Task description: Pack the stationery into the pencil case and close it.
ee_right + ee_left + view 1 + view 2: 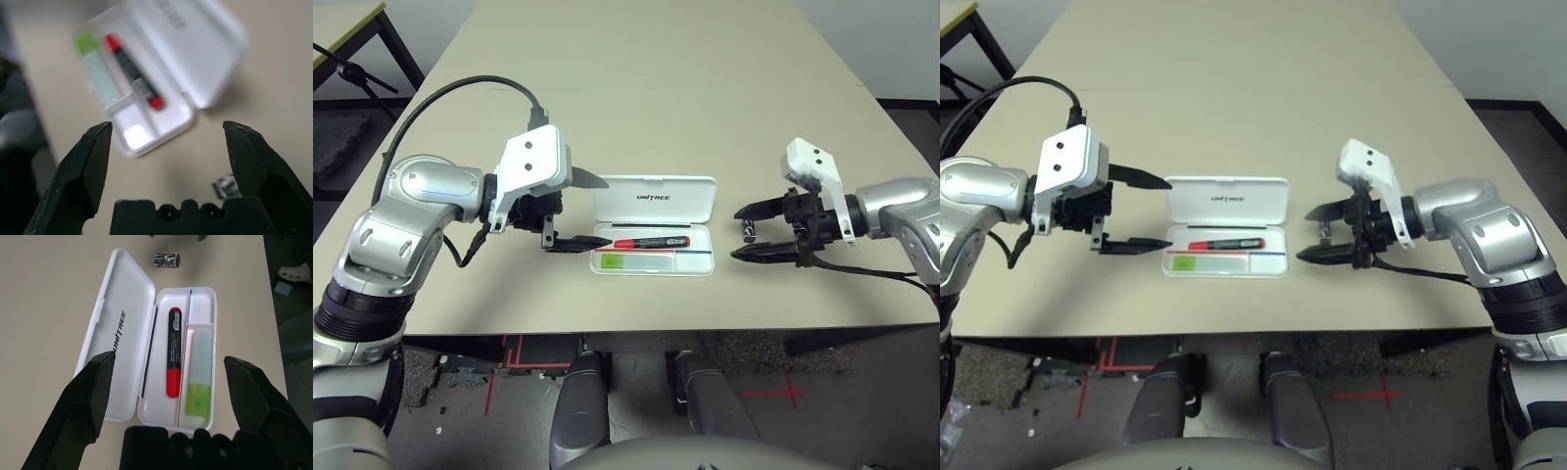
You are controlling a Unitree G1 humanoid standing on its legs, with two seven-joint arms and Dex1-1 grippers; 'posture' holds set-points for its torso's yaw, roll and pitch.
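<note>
Beige table carrying the whole arrangement, with the robot's two silver arms reaching in from either side. Left gripper, its two black fingers spread wide apart and holding nothing, poised at the left end of the pencil case, the lower finger just beside the tray's corner. Right gripper, fingers likewise spread apart and empty, near the case's right end with a strip of bare table between. The pencil case lies open at mid-table between the two grippers: lid folded back flat on the far side, its "UNITREE" print facing up, tray on the near side. Inside the tray, the red marker lies lengthwise in the long compartment next to the hinge; the pale-and-lime-green stick lies parallel to it in the compartment nearer the table's front edge. A small compartment at the tray's right end appears unoccupied. The tiny black-and-silver piece rests on the table outside the case, just beyond its right end
</note>
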